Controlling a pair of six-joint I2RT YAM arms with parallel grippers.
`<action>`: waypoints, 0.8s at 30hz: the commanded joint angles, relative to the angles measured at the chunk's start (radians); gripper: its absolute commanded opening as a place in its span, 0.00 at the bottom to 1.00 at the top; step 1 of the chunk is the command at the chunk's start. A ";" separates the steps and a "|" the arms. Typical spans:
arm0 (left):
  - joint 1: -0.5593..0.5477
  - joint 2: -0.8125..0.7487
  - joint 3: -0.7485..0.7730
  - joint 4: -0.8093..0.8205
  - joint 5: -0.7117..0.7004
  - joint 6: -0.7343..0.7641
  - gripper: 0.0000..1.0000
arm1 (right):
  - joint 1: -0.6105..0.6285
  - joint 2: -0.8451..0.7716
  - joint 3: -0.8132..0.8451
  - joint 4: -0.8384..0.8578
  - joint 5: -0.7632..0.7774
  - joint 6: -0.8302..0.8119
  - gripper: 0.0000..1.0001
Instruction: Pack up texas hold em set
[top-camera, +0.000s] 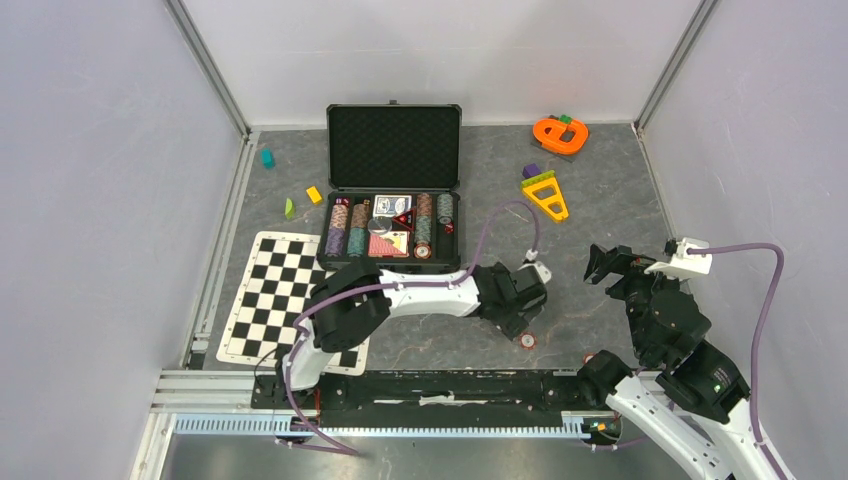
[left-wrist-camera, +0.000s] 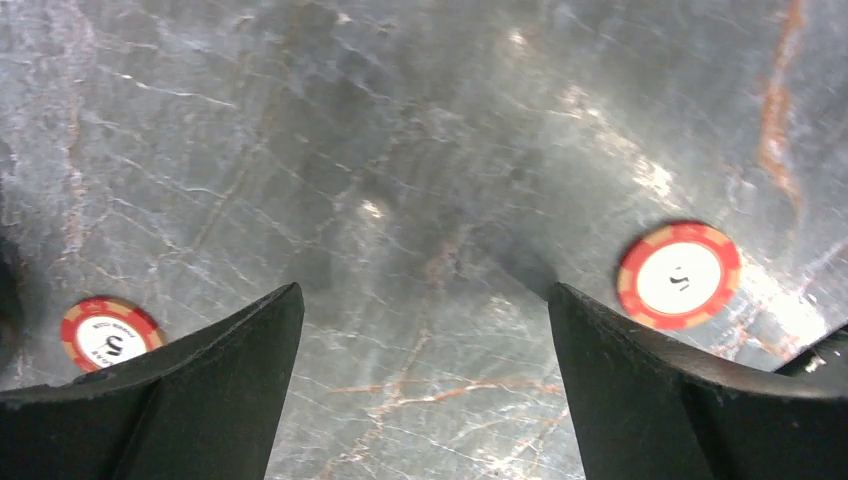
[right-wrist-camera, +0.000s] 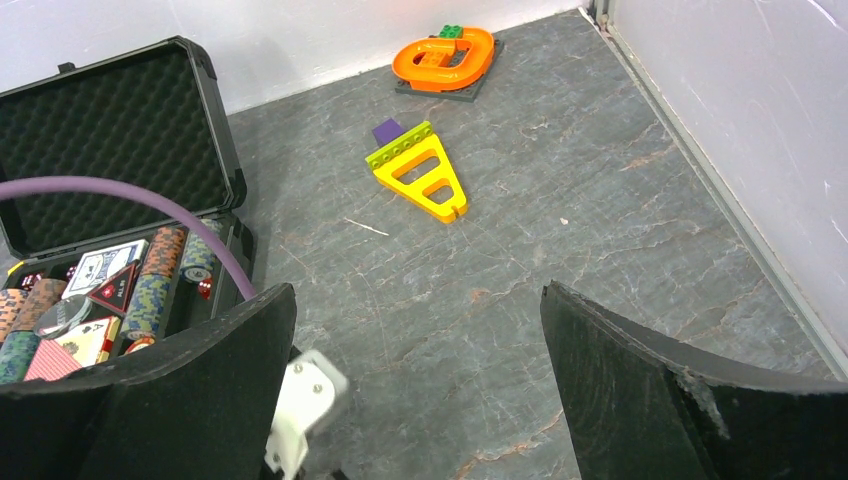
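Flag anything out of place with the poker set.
One red-white chip and a second chip lie loose on the table, outside the open case, where the other chips sit stacked.

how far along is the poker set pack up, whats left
Done: the black hard foam-lined case lies open with coloured chip stacks and card decks inside. In hand: nothing; the left pincer hovers open above the grey stone-look table between one loose red-and-white round poker chip and a second chip; the right pincer is open and empty. Left: put both chips in, then shut the lid.
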 joint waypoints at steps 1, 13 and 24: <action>0.028 0.023 0.011 -0.015 0.021 -0.045 0.97 | 0.000 0.004 0.031 0.007 0.001 0.001 0.98; 0.031 -0.091 -0.047 0.102 0.152 -0.023 1.00 | 0.000 0.016 0.030 0.006 0.002 -0.001 0.98; -0.023 -0.036 0.085 0.040 0.195 -0.022 1.00 | 0.000 0.019 0.020 0.012 -0.001 -0.004 0.98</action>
